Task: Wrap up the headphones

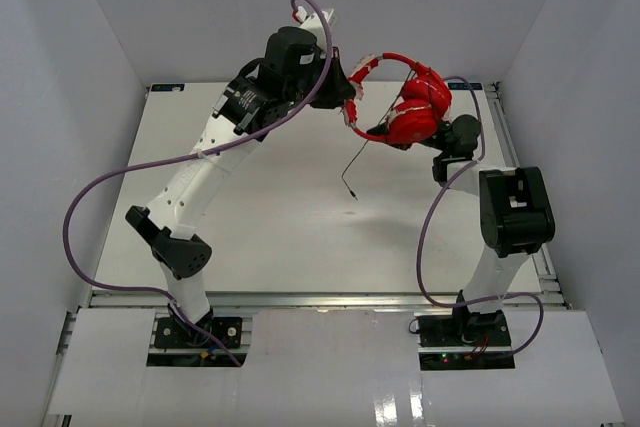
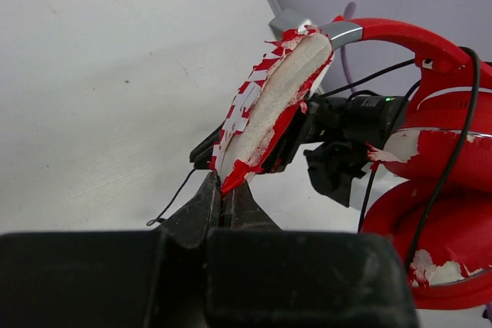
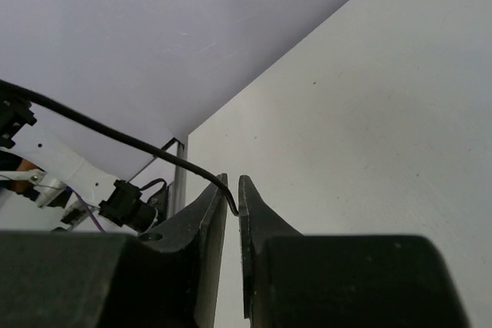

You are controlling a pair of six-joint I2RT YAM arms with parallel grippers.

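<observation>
Headphones point(image 1: 412, 122) (red over-ear, round cups, peeling red-and-white headband) hang above the white table point(image 1: 270, 227) at about one o'clock in the top view, between both arms. Their thin black cable point(image 1: 354, 159) dangles toward six. Left wrist view: the left gripper point(image 2: 228, 190) is clenched on the headband's frayed tip. Right wrist view: the right gripper point(image 3: 233, 190) shows a slit between its jaws with the cable threaded through — pinched or loose, I cannot tell.
</observation>
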